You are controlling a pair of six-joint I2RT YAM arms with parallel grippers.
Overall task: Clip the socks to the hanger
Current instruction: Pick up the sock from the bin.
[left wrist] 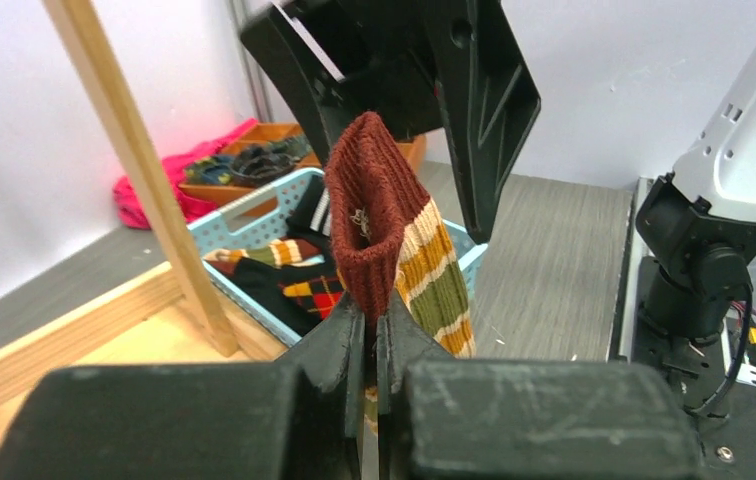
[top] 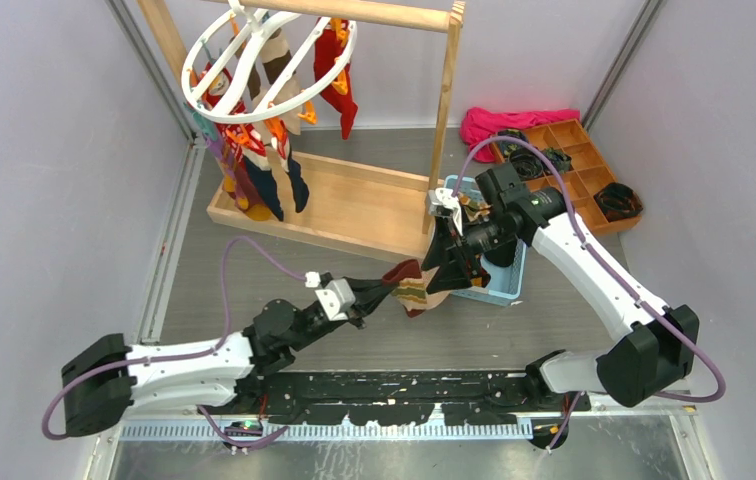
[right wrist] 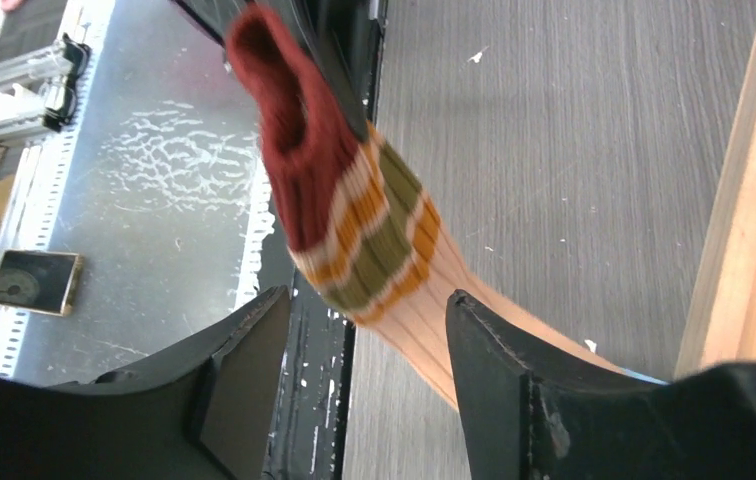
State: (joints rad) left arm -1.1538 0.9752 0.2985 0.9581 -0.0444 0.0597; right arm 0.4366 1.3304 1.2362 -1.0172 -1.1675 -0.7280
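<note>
A sock (top: pixel 416 288) with a brown cuff, olive and orange stripes and a peach foot hangs in the air between the two arms. My left gripper (top: pixel 382 292) is shut on its cuff; the left wrist view shows the cuff (left wrist: pixel 369 200) rising from my pinched left gripper (left wrist: pixel 374 325). My right gripper (top: pixel 444 262) is open just right of the sock. In the right wrist view the sock (right wrist: pixel 354 220) sits in front of my right gripper (right wrist: pixel 366 310), its peach part running behind the right finger (right wrist: pixel 514 380). The white round hanger (top: pixel 246 22) hangs from the wooden rack at the back left with several socks (top: pixel 254 170) clipped on.
A light blue basket (top: pixel 499 290) with more socks (left wrist: pixel 304 290) stands right under the right gripper. The rack's upright post (top: pixel 442 110) and wooden base (top: pixel 334 205) lie just behind. At the back right are an orange organiser tray (top: pixel 564 150) and a pink cloth (top: pixel 514 122).
</note>
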